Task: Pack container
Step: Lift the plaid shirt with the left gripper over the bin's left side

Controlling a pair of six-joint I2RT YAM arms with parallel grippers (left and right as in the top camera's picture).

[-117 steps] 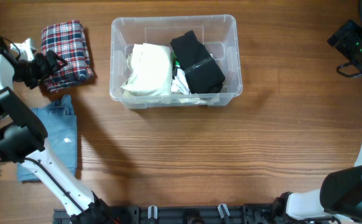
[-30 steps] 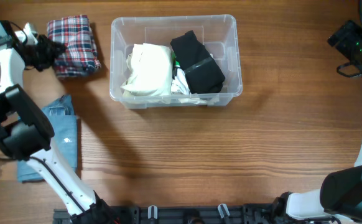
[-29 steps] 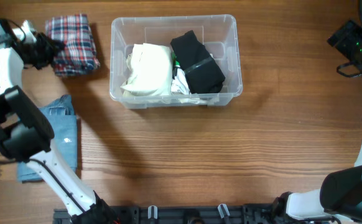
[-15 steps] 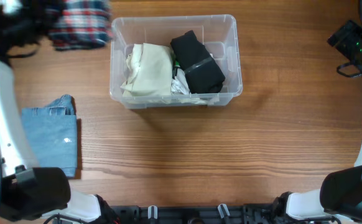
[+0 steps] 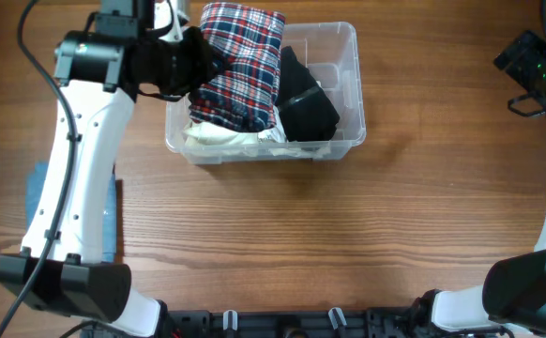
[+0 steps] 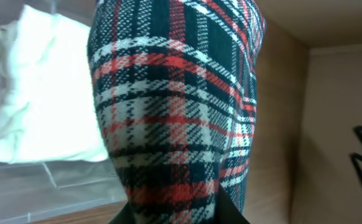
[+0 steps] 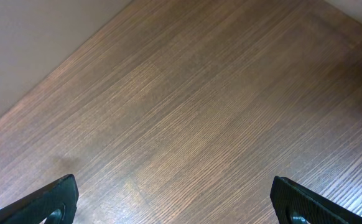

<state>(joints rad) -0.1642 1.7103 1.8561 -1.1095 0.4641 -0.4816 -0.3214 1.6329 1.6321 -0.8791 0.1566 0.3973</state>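
- Container (image 5: 359, 89): clear plastic bin at the upper centre of the wooden table (image 5: 282, 235). It holds a cream garment (image 5: 221, 136) on the left and a black garment (image 5: 306, 103) on the right.
- Plaid garment (image 5: 240, 66): folded and hanging over the bin's left half, with the left gripper (image 6: 171, 214) clamped on its edge.
- Judged best: lower it flat onto the cream garment, inside the rim, before letting go.
- Right gripper (image 7: 175, 193): spread wide, empty, well apart.
- No brand, label or writing is legible.
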